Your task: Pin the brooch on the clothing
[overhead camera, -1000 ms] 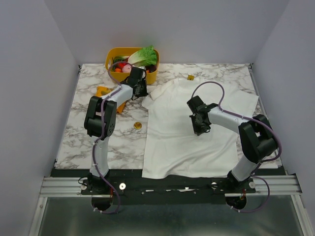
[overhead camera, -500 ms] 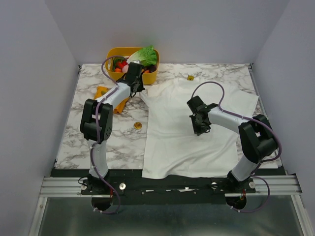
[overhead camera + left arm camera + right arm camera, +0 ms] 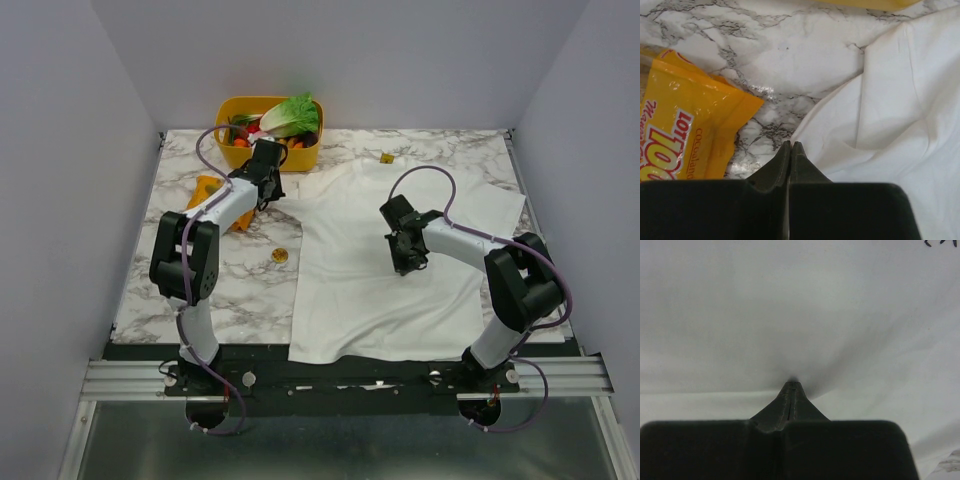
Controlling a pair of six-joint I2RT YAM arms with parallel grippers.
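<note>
The white T-shirt (image 3: 400,270) lies flat on the marble table, with a bit of black print showing. The brooch (image 3: 280,256), a tiny gold disc, lies on bare marble just left of the shirt and away from both grippers. My left gripper (image 3: 277,190) is shut, with the edge of the shirt's sleeve pinched between its jaws. In the left wrist view its tips (image 3: 791,145) sit at the edge of the shirt's left sleeve (image 3: 900,110). My right gripper (image 3: 403,263) is shut, and its tip (image 3: 791,385) presses down on the cloth (image 3: 800,305) near the shirt's middle.
An orange snack packet (image 3: 210,190) lies left of the left gripper and also shows in the left wrist view (image 3: 685,130). A yellow basket (image 3: 232,108) of vegetables stands at the back. A small yellow item (image 3: 387,157) lies at the shirt's far edge. Walls enclose three sides.
My left arm has swung to the left and its gripper has shifted a little left and nearer, with the sleeve edge. The right arm has not moved.
</note>
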